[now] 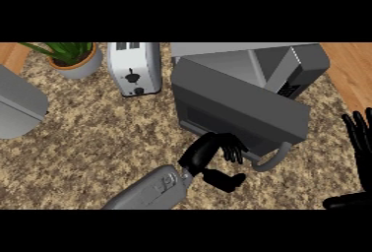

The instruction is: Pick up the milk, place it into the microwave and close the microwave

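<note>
I am holding my left hand (207,152) against the near side of the microwave (240,51), which is standing on the table (94,138) in the middle of the scene. Its door (247,106) is hanging at an angle, neither fully open nor shut, with its dark window facing me. My fingers (234,147) are lying spread apart and lightly bent against the door's near lower edge, just left of the curved grey handle (274,158). My thumb (227,181) is sticking out well apart from them, nearer to me, and I am clasping nothing. My grey forearm is coming in from the near edge, a little left of centre.

I am keeping my right hand (357,147) at the right edge, fingers straight and pointing far, away from the microwave.

I cannot tell where the milk is: the door is hiding most of the microwave's inside.

Left of the microwave a white toaster (134,69) is standing at the far side, and farther left a potted plant (69,51) is sitting. A grey rounded object (18,106) is showing at the left edge.
</note>
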You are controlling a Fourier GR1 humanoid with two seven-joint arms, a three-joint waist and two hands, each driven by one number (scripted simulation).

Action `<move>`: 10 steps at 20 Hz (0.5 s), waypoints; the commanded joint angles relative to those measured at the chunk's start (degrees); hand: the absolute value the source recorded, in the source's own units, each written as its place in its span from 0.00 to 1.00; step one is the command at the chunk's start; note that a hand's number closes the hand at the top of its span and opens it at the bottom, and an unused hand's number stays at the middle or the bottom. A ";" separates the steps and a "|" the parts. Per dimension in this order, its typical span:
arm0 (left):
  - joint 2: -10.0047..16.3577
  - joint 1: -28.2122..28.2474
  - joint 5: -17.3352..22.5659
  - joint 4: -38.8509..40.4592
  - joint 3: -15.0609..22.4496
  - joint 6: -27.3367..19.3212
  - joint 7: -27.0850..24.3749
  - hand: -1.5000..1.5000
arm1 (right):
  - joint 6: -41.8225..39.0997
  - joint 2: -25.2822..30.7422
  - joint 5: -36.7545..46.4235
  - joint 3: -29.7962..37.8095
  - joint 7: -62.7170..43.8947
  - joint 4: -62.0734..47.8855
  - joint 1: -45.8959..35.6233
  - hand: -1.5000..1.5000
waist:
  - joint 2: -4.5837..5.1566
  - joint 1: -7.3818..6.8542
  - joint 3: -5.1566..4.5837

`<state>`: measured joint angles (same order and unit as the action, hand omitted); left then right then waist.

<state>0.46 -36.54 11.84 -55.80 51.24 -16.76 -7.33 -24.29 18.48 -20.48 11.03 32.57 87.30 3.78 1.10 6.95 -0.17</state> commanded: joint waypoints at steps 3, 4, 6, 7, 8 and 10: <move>-0.44 -6.58 8.95 0.90 -0.44 -3.12 -3.09 1.00 | -4.29 2.14 -2.81 -1.68 -2.45 2.81 -3.72 0.00 | 0.97 3.54 -0.13; -0.44 -7.83 9.17 1.43 -0.80 -4.31 -3.94 1.00 | -3.60 1.83 -2.66 -1.88 -2.95 3.61 -3.55 0.00 | 1.03 4.50 -0.17; -0.44 -7.87 12.13 0.87 -1.83 -4.30 -6.55 1.00 | -4.25 1.65 -2.56 -3.29 -3.45 4.75 -4.32 0.00 | 1.62 5.91 -0.30; -0.44 -9.68 12.73 1.19 -2.77 -4.71 -7.30 1.00 | -4.50 1.95 -3.57 -2.62 -3.71 4.19 -4.67 0.00 | 1.77 6.39 -0.24; -0.44 -10.85 13.39 1.13 -2.79 -5.72 -7.75 1.00 | -4.89 1.76 -3.24 -3.77 -4.07 5.58 -4.45 0.00 | 1.43 6.82 -0.23; -0.45 -11.70 15.09 2.93 -3.56 -5.62 -8.88 1.00 | -5.30 2.57 -3.94 -3.54 -4.67 6.37 -5.63 0.00 | 2.01 8.06 -0.25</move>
<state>0.17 -44.96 23.76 -54.15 49.41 -21.27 -13.62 -28.49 20.43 -23.55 8.27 28.93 91.87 -0.73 2.63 12.80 -0.37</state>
